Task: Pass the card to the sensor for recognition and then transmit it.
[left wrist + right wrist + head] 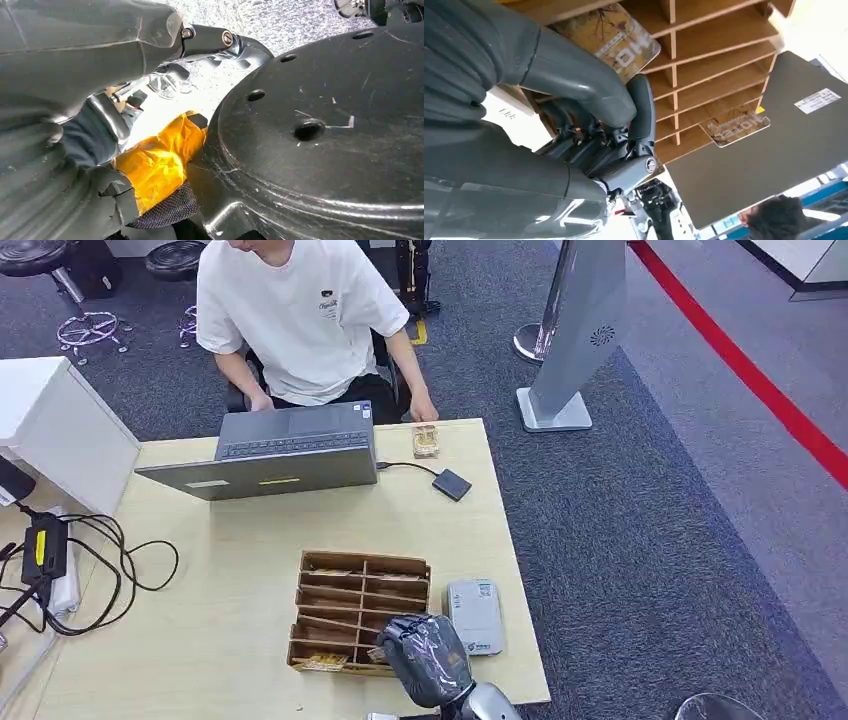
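A wooden slotted card box stands near the table's front edge. My right hand, wrapped in dark film, is at the box's front right corner. Up close, its thumb and a dark finger close on the near end of a gold-patterned card, which sits tilted in a slot. Another card lies in a farther slot. A grey-white flat device lies right of the box. A small black pad is wired to the laptop. My left hand hangs low, its fingers unclear.
A person in a white shirt sits behind the laptop, one hand by a small stack of cards at the table's far edge. Black cables and an adapter lie at the left. A white box stands far left.
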